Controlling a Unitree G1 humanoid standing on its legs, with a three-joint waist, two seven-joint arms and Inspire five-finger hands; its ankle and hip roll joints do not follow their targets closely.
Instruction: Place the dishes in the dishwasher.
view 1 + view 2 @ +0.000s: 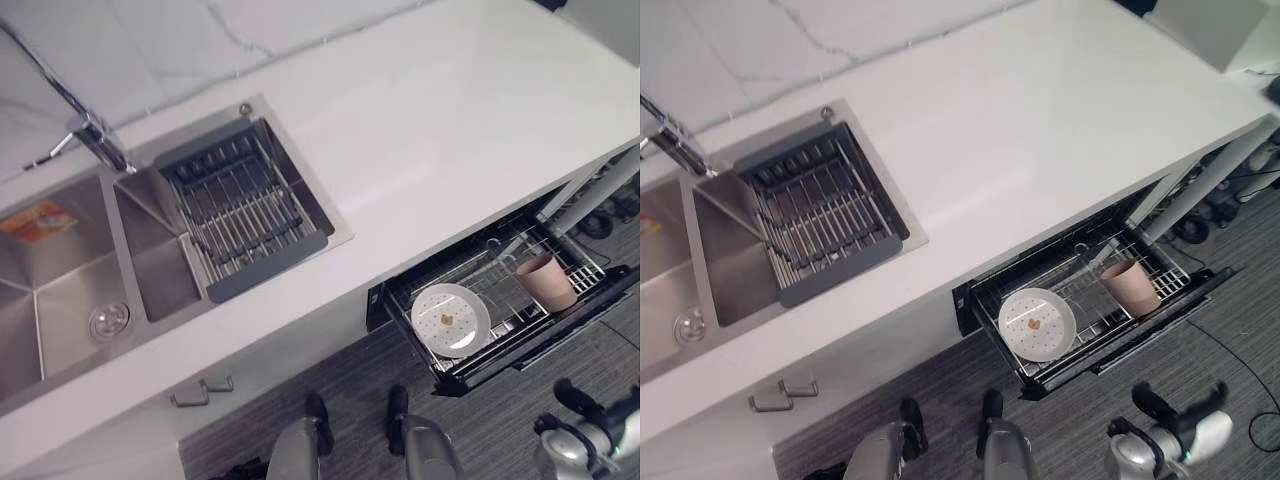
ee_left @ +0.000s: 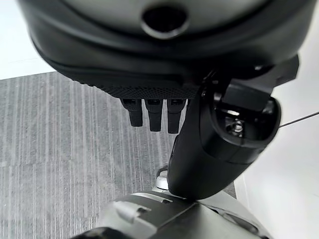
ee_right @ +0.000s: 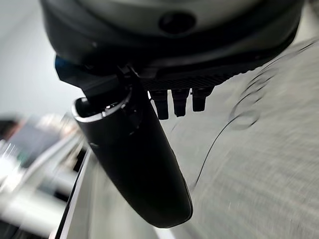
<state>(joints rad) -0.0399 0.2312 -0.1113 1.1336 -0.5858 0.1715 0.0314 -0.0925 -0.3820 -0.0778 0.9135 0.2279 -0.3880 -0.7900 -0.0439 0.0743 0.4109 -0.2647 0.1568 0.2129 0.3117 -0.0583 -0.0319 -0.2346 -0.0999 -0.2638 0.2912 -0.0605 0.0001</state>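
In the dishwasher rack (image 1: 1145, 285), plate (image 1: 1037, 324) beside cup (image 1: 1129, 287).

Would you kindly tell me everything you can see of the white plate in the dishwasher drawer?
The white plate is round with a raised rim, speckled with small dots and bearing a small orange mark at its centre. It looks ceramic or plastic. It lies flat, face up, on the wire rack in the open drawer, towards the sink-side end, apart from the pink cup. No hand touches it.
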